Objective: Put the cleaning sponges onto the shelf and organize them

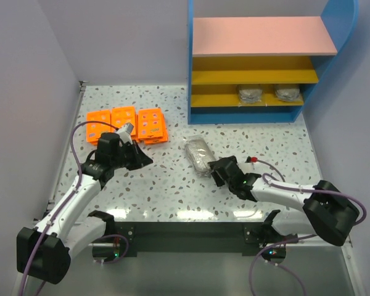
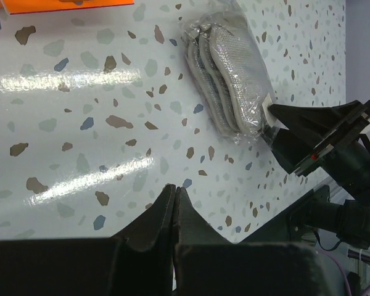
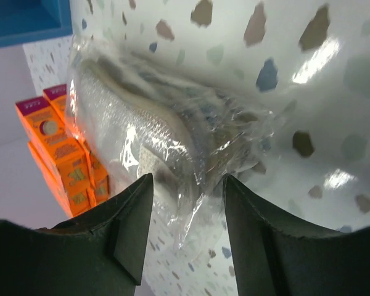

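Note:
A grey-beige cleaning sponge in clear wrap (image 1: pixel 198 154) lies on the speckled table in front of the shelf (image 1: pixel 200 74). My right gripper (image 1: pixel 217 168) is at its near end. In the right wrist view the open fingers (image 3: pixel 187 179) straddle the tail of the wrapped sponge (image 3: pixel 142 123), and their tips touch the plastic. Two more wrapped grey sponges (image 1: pixel 251 94) (image 1: pixel 287 94) rest on the lowest yellow board. Orange sponge packs (image 1: pixel 124 120) lie in a group at the back left. My left gripper (image 1: pixel 145 159) hangs just in front of them, shut and empty (image 2: pixel 174 187).
The table is bounded by grey walls on the left and at the back. The shelf's pink top board (image 1: pixel 262 35) and upper yellow board (image 1: pixel 253 76) carry nothing. In the left wrist view the wrapped sponge (image 2: pixel 231 74) and the right arm's fingers (image 2: pixel 308 120) show ahead.

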`<act>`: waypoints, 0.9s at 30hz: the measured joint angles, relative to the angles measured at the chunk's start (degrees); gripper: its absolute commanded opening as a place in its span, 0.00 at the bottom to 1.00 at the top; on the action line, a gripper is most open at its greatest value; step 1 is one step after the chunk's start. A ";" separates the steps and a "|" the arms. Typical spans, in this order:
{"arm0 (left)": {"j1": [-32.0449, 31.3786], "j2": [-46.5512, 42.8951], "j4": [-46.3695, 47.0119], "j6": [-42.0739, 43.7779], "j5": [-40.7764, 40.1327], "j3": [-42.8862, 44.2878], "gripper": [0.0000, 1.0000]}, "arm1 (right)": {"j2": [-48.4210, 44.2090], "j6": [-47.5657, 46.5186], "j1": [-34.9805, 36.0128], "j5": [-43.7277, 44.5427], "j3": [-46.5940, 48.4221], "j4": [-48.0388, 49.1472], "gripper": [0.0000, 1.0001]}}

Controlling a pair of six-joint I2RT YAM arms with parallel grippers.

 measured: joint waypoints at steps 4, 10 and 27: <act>0.00 0.00 -0.11 0.00 0.00 0.00 0.00 | 2.32 -3.30 -4.66 -3.63 -0.50 2.51 0.53; 0.00 -0.72 -1.03 -0.04 -0.35 0.00 0.00 | 5.46 -7.13 -5.99 -8.20 -0.57 9.07 0.49; 0.00 -3.52 -2.29 -0.13 -1.60 -0.63 0.00 | -2.32 -13.97 -11.65 -18.40 -4.83 11.39 0.00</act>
